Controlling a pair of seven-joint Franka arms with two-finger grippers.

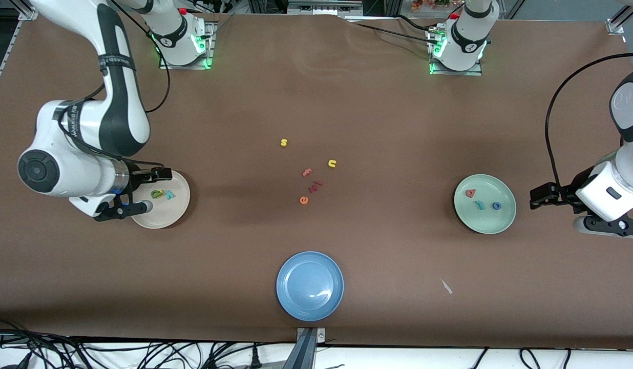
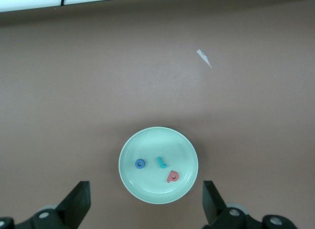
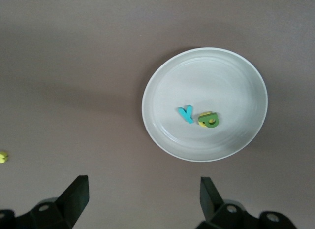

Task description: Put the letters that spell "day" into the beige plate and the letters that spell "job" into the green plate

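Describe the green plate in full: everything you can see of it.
The green plate is round, pale mint, smooth and glossy-looking, with a raised rim. It lies flat on the brown table toward the left arm's end. Three small foam letters rest apart in its well: a salmon-red looped letter, a teal hooked letter and a blue ring. Nothing grips it; the left gripper, jaws open, hangs beside it, clear of the rim.

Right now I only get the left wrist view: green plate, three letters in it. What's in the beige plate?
Observer: A teal y and a green d that overlaps a yellow letter, all inside the beige plate.
Operator: Right claw?
Observer: The right claw is open, holds nothing and is up over the beige plate's edge.
Operator: Any strays?
Observer: A yellow s, yellow u, salmon f and orange e lie loose between the plates.
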